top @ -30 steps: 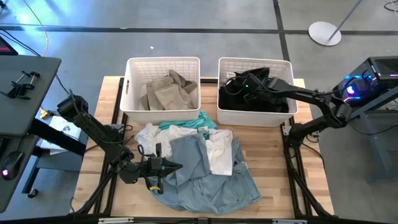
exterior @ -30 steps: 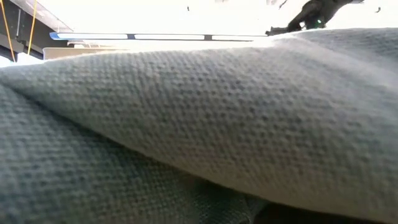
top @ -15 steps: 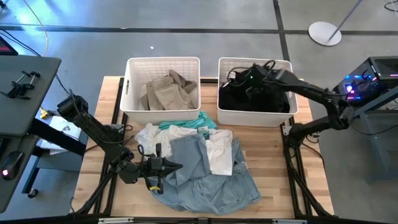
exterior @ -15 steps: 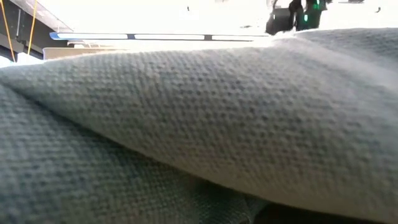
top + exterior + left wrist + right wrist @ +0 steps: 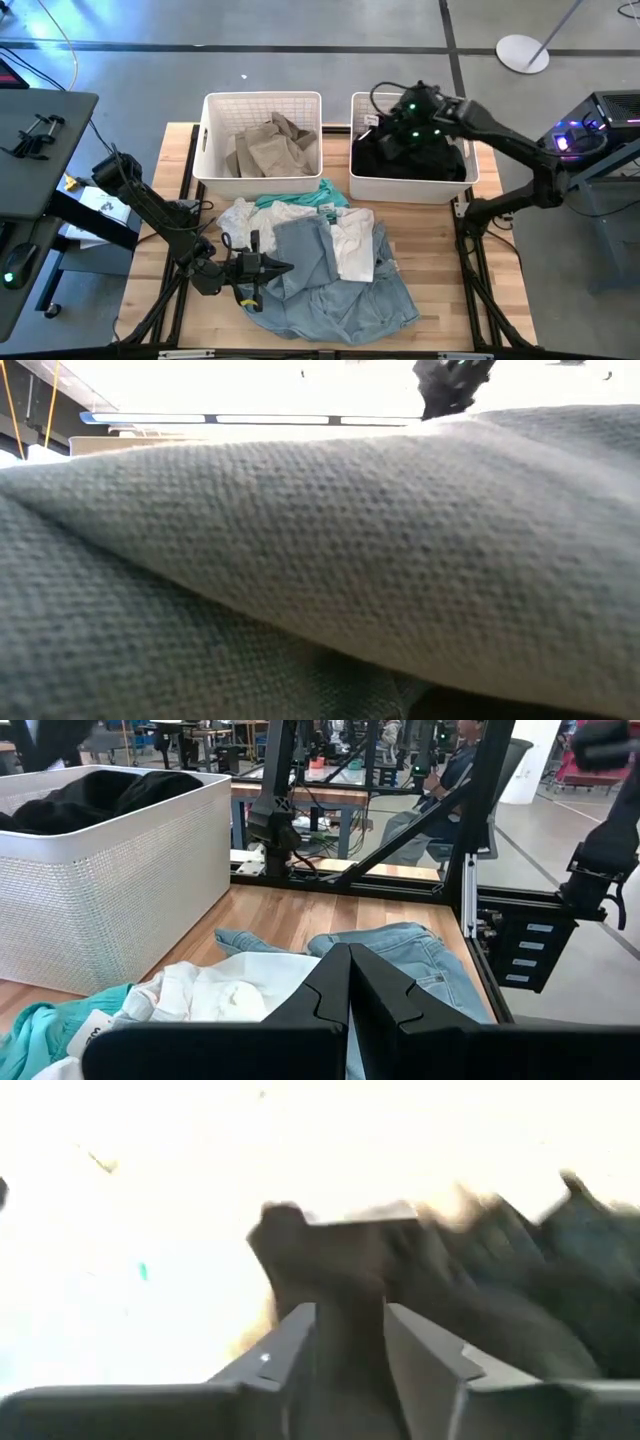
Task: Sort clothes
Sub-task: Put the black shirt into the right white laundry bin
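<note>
A heap of clothes lies mid-table: blue-grey denim (image 5: 330, 290), white pieces (image 5: 350, 245) and a teal one (image 5: 325, 193). Tan clothes (image 5: 268, 148) lie in the left basket (image 5: 262, 97). Black clothes (image 5: 415, 160) fill the right basket (image 5: 358, 100). My left gripper (image 5: 285, 267) is shut and level at the heap's left edge, above the blue-grey denim. My right gripper (image 5: 385, 140) hangs over the right basket, pointing down. Its fingers (image 5: 300, 1340) stand apart in a blurred wrist view, with the black clothes (image 5: 520, 1270) below them. Denim (image 5: 320, 560) fills the low view.
The two white baskets stand side by side along the table's far edge. Bare wood (image 5: 450, 280) shows to the right of the heap and a strip (image 5: 160, 200) to its left. Black frame rails (image 5: 470, 270) run along both table sides.
My right gripper has risen out of the right basket and tipped to point more steeply down. It has also drifted slightly toward the table's left. The black clothes stay in the basket.
</note>
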Tool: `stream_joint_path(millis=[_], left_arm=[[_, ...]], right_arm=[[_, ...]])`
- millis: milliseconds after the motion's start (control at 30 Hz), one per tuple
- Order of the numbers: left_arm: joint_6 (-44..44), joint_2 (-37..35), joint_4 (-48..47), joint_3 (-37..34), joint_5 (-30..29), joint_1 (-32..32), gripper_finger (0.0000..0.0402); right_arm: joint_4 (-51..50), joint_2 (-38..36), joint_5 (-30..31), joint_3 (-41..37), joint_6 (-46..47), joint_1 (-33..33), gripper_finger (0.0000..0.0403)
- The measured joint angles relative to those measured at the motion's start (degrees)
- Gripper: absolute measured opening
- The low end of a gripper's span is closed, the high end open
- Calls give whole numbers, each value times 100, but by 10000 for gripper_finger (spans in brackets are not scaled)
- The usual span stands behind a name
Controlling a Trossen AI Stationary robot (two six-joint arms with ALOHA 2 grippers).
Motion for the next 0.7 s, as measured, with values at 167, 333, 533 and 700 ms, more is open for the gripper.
stream_joint_path(millis=[167,333,533,700], left_arm=[[-2,0,1,1,0,0,0],[2,0,-4,-1,0,0,0],[2,0,-50,1,0,0,0],[4,0,-88,1,0,0,0]], right_arm=[[2700,11,-657,-1423,63,-140,21],[3173,113,-550,-2641,276,-591,16],[3572,82,-192,-3898,137,-1003,3],[3899,34,-118,-4230,-22,-1072,1]])
